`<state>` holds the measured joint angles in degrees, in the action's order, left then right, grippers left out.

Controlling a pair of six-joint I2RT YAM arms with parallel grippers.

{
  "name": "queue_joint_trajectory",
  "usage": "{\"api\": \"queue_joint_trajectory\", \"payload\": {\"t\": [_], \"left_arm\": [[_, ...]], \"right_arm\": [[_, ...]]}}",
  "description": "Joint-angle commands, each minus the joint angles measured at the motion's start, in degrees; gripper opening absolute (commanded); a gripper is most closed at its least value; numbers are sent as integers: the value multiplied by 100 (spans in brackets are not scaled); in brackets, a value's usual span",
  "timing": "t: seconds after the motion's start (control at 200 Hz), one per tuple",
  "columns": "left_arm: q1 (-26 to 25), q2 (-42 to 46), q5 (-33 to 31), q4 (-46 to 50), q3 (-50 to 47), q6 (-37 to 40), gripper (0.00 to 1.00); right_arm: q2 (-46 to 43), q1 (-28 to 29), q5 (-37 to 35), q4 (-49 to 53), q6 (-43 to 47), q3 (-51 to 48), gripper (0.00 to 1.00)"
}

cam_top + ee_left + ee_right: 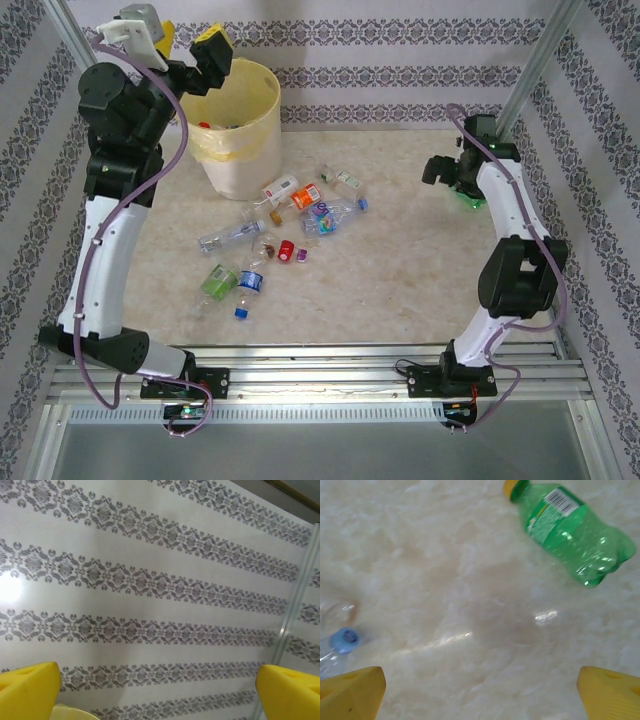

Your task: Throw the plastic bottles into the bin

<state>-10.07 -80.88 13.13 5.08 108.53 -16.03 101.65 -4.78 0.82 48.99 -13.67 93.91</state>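
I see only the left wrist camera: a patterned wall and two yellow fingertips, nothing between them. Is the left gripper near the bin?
Observer: Yes. In the top view the left gripper hangs high by the far-left rim of the round cream-white bucket lined with a yellow bag.
Operator: What is left to pick?
Observer: A cluster of small clear plastic bottles lies on the table, just on the near side of the bucket.
Operator: And the right gripper?
Observer: The right gripper is open, with a green plastic bottle just ahead of it.

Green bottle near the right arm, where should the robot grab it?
The green bottle lies on its side on the table, so come straight down and pinch across its labelled middle with the open right gripper. The cap end is narrow, the base lumpy.
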Motion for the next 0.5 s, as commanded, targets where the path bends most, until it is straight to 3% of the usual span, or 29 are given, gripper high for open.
{"api": "queue_joint_trajectory", "payload": {"t": [0.0,0.225,0.5], "left_arm": [[-134,401,436,315,-308,-349,100],[-336,1095,527,792,-1205,-534,100],[-373,1740,300,1732,-1732,-591,100]], "right_arm": [[485,-68,-974,217,485,522,98],[1565,-288,-1973,469,966,1542,98],[2811,-537,-1981,762,1445,2879,98]]}}
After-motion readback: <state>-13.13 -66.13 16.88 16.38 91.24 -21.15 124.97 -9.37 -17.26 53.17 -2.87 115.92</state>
